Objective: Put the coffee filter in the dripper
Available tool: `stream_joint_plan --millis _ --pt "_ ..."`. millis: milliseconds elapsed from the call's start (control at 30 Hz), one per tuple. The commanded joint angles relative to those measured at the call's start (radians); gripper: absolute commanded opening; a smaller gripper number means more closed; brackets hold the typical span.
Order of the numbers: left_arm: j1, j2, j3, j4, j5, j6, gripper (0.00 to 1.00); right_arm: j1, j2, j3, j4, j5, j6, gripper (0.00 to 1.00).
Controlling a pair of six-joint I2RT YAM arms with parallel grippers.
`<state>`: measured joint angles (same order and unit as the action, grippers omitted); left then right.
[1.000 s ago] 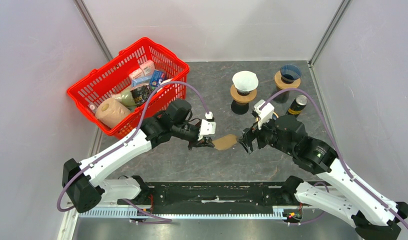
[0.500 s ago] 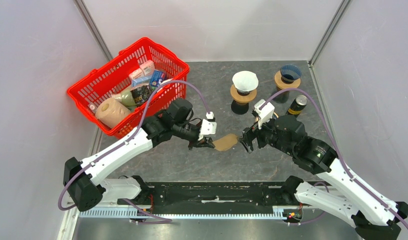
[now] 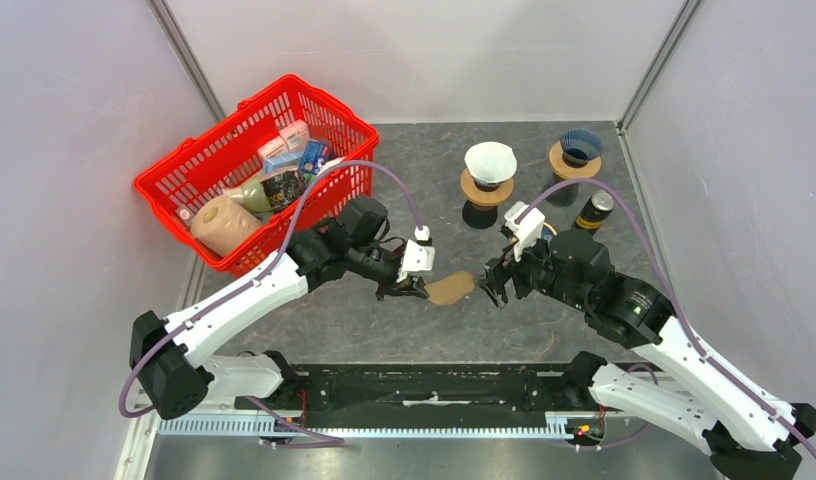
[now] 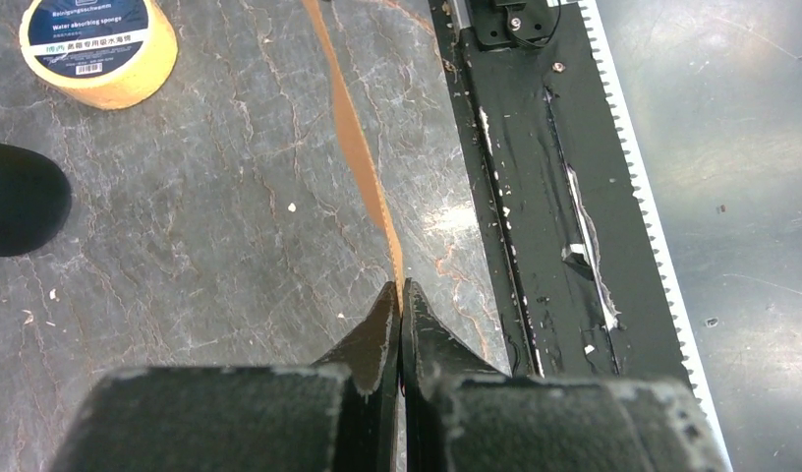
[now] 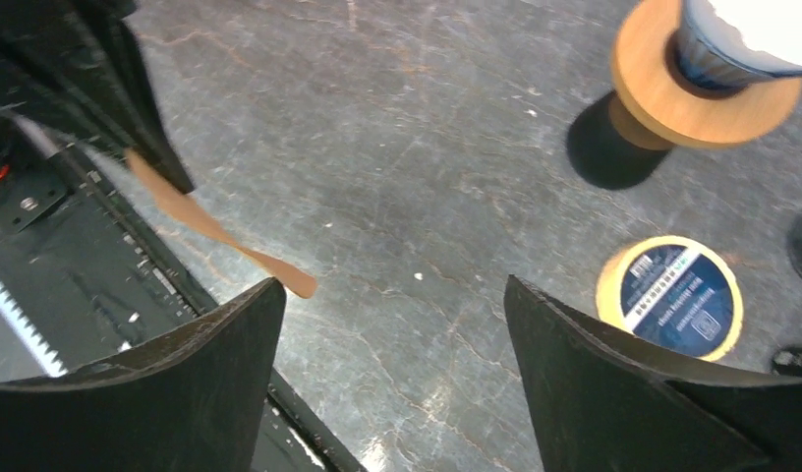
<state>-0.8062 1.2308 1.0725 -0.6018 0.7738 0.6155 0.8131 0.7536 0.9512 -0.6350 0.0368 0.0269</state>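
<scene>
**Filter pinched flat in mid-air between the two arms**

The brown paper coffee filter (image 3: 449, 287) hangs above the near middle of the table (image 3: 384, 330), well apart from both drippers at the back. It is thin and folded flat. From above it reads as a rounded tan wedge, and in the left wrist view only as an edge-on strip.

The left gripper (image 3: 409, 285) has its jaws clamped together on one edge. That holds the paper out sideways, with its free end toward the right gripper (image 3: 491, 283). The right gripper's broad black jaws stand wide apart just beside that free end, not touching it.

This looks like a set-up for a hand-over, or for opening the fold, since a flat filter would not seat in a cone.

The empty dripper (image 3: 581, 147), dark blue on a pale wooden ring, seems the likely target. The second dripper (image 3: 490, 165) already carries a white paper. The tabletop is dark, veined and stone-like.
</scene>
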Motion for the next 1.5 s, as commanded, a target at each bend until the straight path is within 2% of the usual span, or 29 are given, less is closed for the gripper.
stream_joint_plan --millis 0,100,167,267,300,567,733,767,933,967,1000,1033,1067,1133,1200,1300,1467 --pt "0.000 0.004 0.045 -0.022 0.048 0.058 0.02 -0.002 -0.026 0.031 0.021 -0.217 -0.087 0.86" --pt "0.001 0.006 0.055 -0.037 0.050 0.071 0.02 -0.002 -0.019 0.040 -0.024 -0.355 -0.120 0.80" --pt "0.001 0.009 0.059 -0.039 0.049 0.075 0.02 -0.002 -0.011 0.049 -0.044 -0.407 -0.130 0.71" --pt "0.000 0.014 0.064 -0.049 0.053 0.082 0.02 -0.002 0.006 0.058 -0.057 -0.415 -0.137 0.51" --pt "0.001 0.014 0.067 -0.053 0.054 0.085 0.02 -0.002 0.013 0.062 -0.060 -0.425 -0.141 0.47" --pt "0.000 0.037 0.092 -0.084 0.052 0.099 0.02 -0.002 0.043 0.081 -0.062 -0.529 -0.163 0.26" --pt "0.001 0.045 0.102 -0.085 0.059 0.093 0.02 -0.002 0.046 0.082 -0.062 -0.566 -0.151 0.00" --pt "0.000 0.045 0.104 -0.085 0.068 0.089 0.02 -0.002 0.050 0.083 -0.060 -0.554 -0.142 0.00" --pt "0.000 0.022 0.093 -0.053 0.135 0.064 0.23 -0.002 0.055 0.087 -0.018 -0.486 -0.078 0.00" --pt "-0.001 0.014 0.086 -0.044 0.154 0.062 0.32 -0.002 0.053 0.086 -0.001 -0.470 -0.058 0.00" --pt "-0.001 0.005 0.076 -0.025 0.169 0.045 0.50 -0.001 0.050 0.087 0.012 -0.446 -0.040 0.00" --pt "0.000 -0.007 0.062 0.012 0.185 0.009 0.76 -0.002 0.045 0.088 0.020 -0.412 -0.029 0.00" --pt "0.000 -0.019 0.041 0.066 0.194 -0.035 0.85 -0.002 0.039 0.089 0.028 -0.381 0.003 0.00" --pt "0.000 -0.055 -0.015 0.226 0.187 -0.183 0.87 -0.002 0.025 0.083 0.037 -0.380 0.015 0.00" --pt "-0.001 -0.091 -0.098 0.452 0.157 -0.381 0.87 -0.002 0.011 0.073 0.061 -0.377 0.039 0.00" --pt "0.000 -0.139 -0.210 0.759 0.023 -0.683 0.88 -0.002 -0.017 0.061 0.099 -0.325 0.073 0.00" --pt "0.001 -0.172 -0.321 1.014 -0.166 -0.996 0.90 -0.002 -0.057 0.040 0.172 -0.336 0.117 0.00"
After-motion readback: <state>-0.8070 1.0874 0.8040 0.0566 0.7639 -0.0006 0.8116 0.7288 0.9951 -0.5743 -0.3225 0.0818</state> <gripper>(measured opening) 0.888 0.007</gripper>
